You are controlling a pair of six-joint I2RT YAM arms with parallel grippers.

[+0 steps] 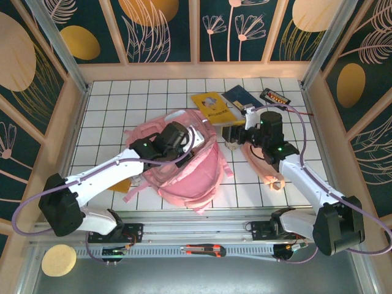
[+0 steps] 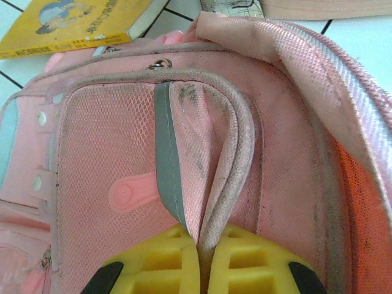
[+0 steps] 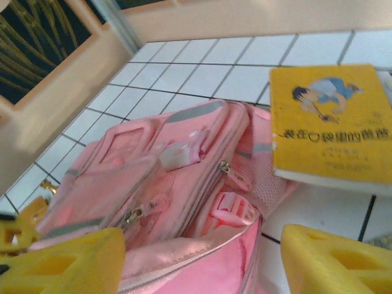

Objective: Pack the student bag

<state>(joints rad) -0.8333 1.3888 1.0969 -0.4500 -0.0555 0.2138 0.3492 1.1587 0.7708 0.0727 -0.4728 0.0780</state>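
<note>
Left gripper (image 2: 201, 260): the yellow fingers (image 2: 153, 269) are being held together, and a fold of pocket piping just beside the grey reflective strip (image 2: 166, 177) is being clamped between them. That fold belongs to the student bag (image 1: 190, 165).

Right gripper (image 3: 202, 263): the jaws are being held wide apart and nothing is being gripped. It is being hovered just beside the bag, on the bag's far right side.

The bag is being supported flat by the white gridded table (image 1: 122, 98), mid-table, between the two arms. A yellow book (image 1: 211, 107) is being seen just beyond the bag's far edge. A dark blue book (image 1: 240, 95) is being seen right of it. A pale pink pouch (image 1: 269, 174) right of the bag is being partly covered by the right arm.
</note>
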